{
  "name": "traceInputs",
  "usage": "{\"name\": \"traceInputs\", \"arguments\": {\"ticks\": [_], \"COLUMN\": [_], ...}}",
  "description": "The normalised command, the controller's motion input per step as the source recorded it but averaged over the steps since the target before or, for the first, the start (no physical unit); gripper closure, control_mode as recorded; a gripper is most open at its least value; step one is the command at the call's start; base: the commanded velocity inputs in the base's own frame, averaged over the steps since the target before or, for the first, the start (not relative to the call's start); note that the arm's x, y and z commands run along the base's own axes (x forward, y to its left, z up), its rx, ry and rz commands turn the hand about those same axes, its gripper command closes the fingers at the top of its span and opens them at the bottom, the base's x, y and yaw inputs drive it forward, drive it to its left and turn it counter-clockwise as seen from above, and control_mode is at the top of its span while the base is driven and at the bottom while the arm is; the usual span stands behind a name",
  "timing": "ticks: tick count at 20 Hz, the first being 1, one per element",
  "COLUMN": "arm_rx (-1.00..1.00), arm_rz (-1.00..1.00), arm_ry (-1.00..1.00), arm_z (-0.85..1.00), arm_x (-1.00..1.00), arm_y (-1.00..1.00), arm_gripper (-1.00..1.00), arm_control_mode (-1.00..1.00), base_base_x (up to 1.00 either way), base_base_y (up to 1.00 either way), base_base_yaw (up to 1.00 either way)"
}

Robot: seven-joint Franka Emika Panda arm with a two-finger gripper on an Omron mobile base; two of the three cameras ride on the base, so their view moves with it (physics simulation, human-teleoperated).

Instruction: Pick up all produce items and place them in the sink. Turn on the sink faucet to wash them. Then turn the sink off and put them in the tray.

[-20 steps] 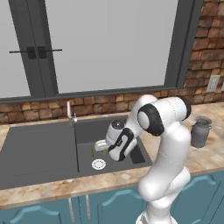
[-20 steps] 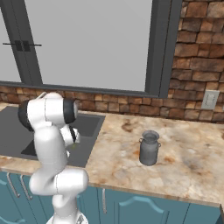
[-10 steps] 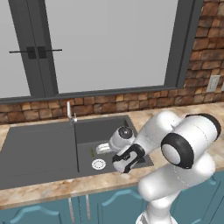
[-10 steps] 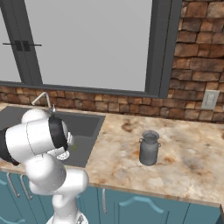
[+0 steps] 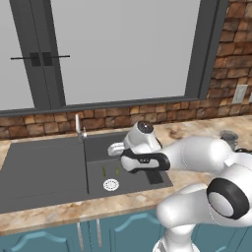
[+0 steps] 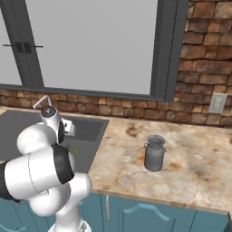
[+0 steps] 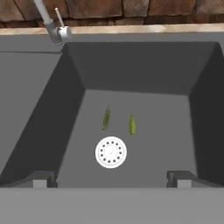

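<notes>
Two produce items (image 7: 106,118) (image 7: 132,124), slim green stalks, lie on the floor of the sink (image 7: 39,100) just behind the white drain (image 7: 111,152). The left base view shows them (image 5: 104,171) (image 5: 117,170) in the basin. My gripper (image 7: 110,178) hangs open above the basin's near side, fingertips (image 7: 41,177) wide apart and holding nothing. The sink faucet (image 7: 49,22) stands at the basin's back left corner (image 5: 78,125) with no water running. The tray is out of view.
A grey metal milk can (image 6: 154,153) stands on the marble counter (image 6: 190,167) right of the sink. The flat drainboard (image 5: 42,167) is on the left. A brick wall and window run behind, with a wall outlet (image 6: 218,103).
The arm's elbow has swung low and to the right, toward the cameras. The hand stays over the basin. The jaws remain open and the produce has not moved.
</notes>
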Motion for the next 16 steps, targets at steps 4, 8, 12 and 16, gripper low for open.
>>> {"name": "traceInputs", "arguments": {"ticks": [4, 8, 12, 16], "arm_rx": [-0.04, -0.05, 0.00, 0.00], "arm_rz": [0.08, 0.03, 0.01, 0.04], "arm_ry": [0.05, -0.20, -0.16, -0.06], "arm_z": [0.38, 0.05, 0.13, 0.13], "arm_x": [-0.04, -0.36, -0.06, 0.30], "arm_y": [0.19, 0.16, 0.15, 0.16], "arm_gripper": [-1.00, -1.00, -1.00, -1.00], "arm_control_mode": [-1.00, -1.00, -1.00, -1.00], "base_base_x": [0.00, 0.00, 0.00, 0.00], "base_base_y": [0.00, 0.00, 0.00, 0.00], "base_base_yaw": [0.00, 0.00, 0.00, 0.00]}}
